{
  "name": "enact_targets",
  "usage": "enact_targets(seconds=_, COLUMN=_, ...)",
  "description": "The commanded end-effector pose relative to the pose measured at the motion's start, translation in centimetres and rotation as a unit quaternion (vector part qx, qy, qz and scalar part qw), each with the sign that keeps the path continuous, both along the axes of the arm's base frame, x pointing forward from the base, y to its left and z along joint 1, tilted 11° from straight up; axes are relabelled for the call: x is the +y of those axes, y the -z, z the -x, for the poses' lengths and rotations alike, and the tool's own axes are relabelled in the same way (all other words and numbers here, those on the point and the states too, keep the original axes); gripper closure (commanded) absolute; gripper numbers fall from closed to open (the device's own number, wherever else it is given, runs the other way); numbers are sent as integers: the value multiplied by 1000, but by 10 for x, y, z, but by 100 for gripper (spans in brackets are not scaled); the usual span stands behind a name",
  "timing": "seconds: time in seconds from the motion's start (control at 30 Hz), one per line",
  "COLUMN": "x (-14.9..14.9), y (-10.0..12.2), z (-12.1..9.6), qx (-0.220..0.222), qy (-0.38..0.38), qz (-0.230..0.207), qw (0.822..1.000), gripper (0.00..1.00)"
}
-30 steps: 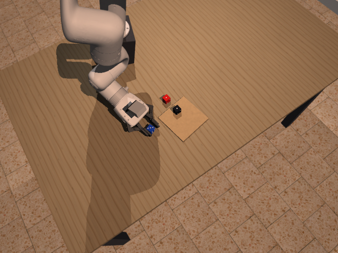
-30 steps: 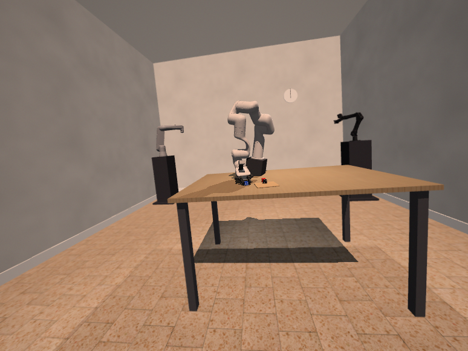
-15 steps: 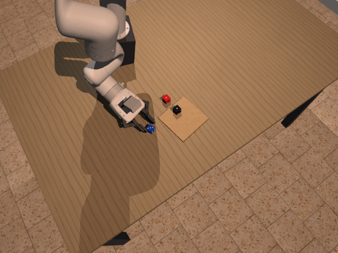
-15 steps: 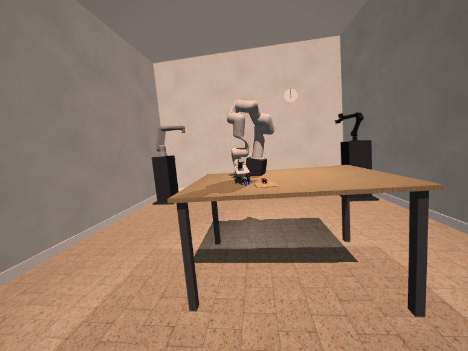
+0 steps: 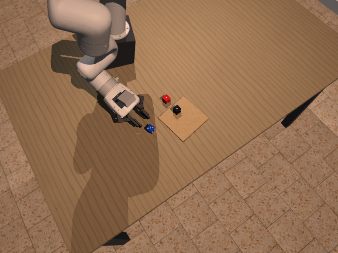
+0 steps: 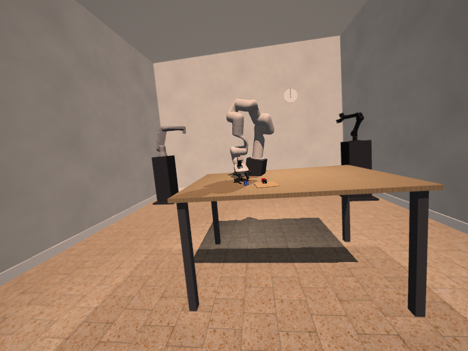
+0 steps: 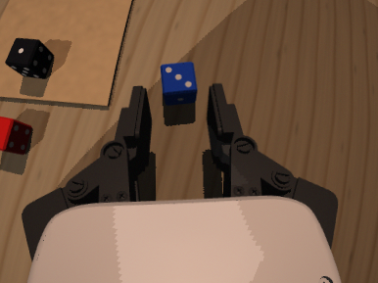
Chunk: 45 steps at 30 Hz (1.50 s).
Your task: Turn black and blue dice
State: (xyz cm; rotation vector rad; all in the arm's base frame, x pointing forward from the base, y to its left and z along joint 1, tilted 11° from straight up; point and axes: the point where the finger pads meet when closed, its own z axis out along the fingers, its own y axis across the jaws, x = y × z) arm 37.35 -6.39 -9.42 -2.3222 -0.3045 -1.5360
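Note:
The blue die (image 5: pixel 150 128) (image 6: pixel 246 183) (image 7: pixel 178 79) lies flat on the table, left of the mat in the top view, with 3 on top. My gripper (image 5: pixel 145 122) (image 7: pixel 178 102) is open and empty. Its fingertips are just behind the blue die, on the robot's side, with a finger to either side in the wrist view. The black die (image 5: pixel 177 109) (image 6: pixel 265 181) (image 7: pixel 29 58) lies on the tan mat (image 5: pixel 188 126) (image 6: pixel 269 185) (image 7: pixel 88 9) near its upper left edge, with 1 on top. The mat looks flat.
The red die (image 5: pixel 166 98) (image 7: pixel 6 133) lies on the wooden table (image 5: pixel 225 66) just off the mat, near the black die, with 1 on top. The arm's shadow covers the table around my gripper.

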Motion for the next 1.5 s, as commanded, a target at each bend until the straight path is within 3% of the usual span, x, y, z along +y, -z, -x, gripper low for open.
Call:
enact_targets(seconds=0.0, x=-1, y=-3, z=0, qx=-1, qy=0, qz=1, qw=1000, gripper=58)
enact_targets(seconds=0.17, x=-3, y=-10, z=0, qx=-1, qy=0, qz=1, qw=1000, gripper=58)
enact_targets(seconds=0.57, x=-12, y=-56, z=3, qx=-1, qy=0, qz=1, qw=1000, gripper=58)
enact_targets(seconds=0.97, x=-12, y=-60, z=2, qx=5, qy=-1, qz=3, qw=1000, gripper=58)
enact_targets(seconds=1.23, x=-10, y=-64, z=-5, qx=77, qy=-15, qz=30, qw=996, gripper=58)
enact_targets(seconds=1.3, x=-10, y=-64, z=-5, qx=77, qy=-15, qz=30, qw=996, gripper=58)
enact_targets(seconds=1.47, x=-7, y=-71, z=-13, qx=163, qy=-30, qz=63, qw=984, gripper=58)
